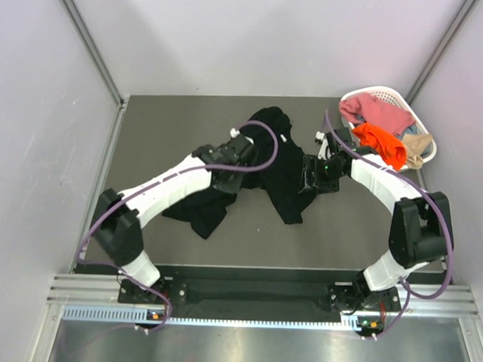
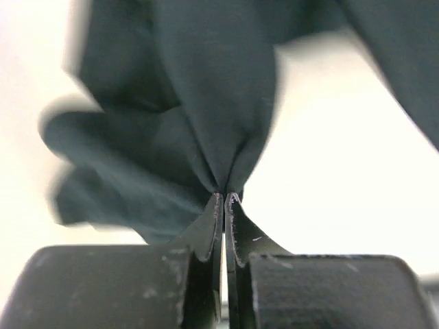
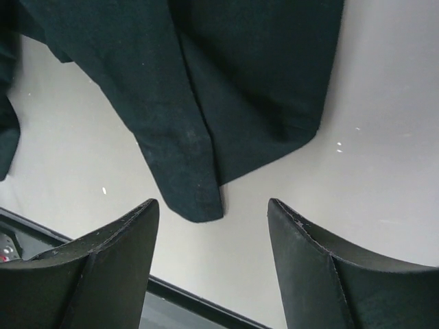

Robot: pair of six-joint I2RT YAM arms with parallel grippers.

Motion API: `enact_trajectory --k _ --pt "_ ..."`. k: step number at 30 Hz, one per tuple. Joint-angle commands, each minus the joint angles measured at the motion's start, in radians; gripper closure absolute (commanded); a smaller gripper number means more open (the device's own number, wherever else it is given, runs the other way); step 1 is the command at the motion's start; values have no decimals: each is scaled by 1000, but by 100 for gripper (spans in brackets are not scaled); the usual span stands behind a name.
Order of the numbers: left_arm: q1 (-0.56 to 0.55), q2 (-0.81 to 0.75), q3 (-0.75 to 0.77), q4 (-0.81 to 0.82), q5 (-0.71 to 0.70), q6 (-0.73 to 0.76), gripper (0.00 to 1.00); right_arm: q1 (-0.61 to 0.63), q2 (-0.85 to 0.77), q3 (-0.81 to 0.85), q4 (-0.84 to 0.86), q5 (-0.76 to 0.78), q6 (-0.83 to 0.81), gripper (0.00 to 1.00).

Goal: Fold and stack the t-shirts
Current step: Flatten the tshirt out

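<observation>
Black t-shirt (image 1: 285, 190) in left tool (image 2: 224, 198), pink shirt (image 1: 379, 114), orange shirt (image 1: 382, 145) in basket (image 1: 387, 91)

shirt (image 1: 282, 162) on desk (image 1: 164, 123), middle, between left arm (image 1: 170, 186) and right arm (image 1: 384, 182) | basket (image 1: 387, 91) on far right corner, behind right arm | other shirts (image 1: 379, 114) in basket

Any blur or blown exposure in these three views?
Top external: sharp, evenly lit, but the black t-shirt is a near-featureless dark mass. Left wrist: table washed out nearly white, cloth soft and smeared toward the upper right; only the pinch of the left gripper is crisp. Right wrist: in focus, fabric weave visible, a few tiny glints on the table.
</observation>
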State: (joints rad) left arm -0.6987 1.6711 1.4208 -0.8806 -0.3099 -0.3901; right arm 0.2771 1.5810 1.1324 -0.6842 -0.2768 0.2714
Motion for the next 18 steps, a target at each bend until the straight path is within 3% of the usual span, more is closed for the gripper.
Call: enact_trajectory --k 1,2,3,5,6,9,12,16,18 --pt "-89 -95 -103 -87 123 -85 100 -12 28 3 44 -48 17 35" --pt "-99 -117 -158 -93 140 -104 100 -12 37 0 48 -56 18 35" --pt "-102 -138 -183 -92 164 -128 93 -12 42 -6 52 -61 19 35" --pt "-102 -220 -235 -92 135 -142 72 -12 60 -13 57 -67 18 35" --pt "-102 -247 -240 -87 111 -145 56 -12 65 -13 55 -65 17 35" --pt "-76 -323 -224 -51 9 -132 39 -12 76 3 49 -70 23 35" --pt "39 -303 -163 -20 37 -110 38 -10 76 21 45 -75 25 35" --pt "220 -153 -71 -8 103 -70 38 -10 56 30 29 -68 20 35" --pt "246 -97 -33 6 170 -34 38 -10 42 17 23 -71 15 35"
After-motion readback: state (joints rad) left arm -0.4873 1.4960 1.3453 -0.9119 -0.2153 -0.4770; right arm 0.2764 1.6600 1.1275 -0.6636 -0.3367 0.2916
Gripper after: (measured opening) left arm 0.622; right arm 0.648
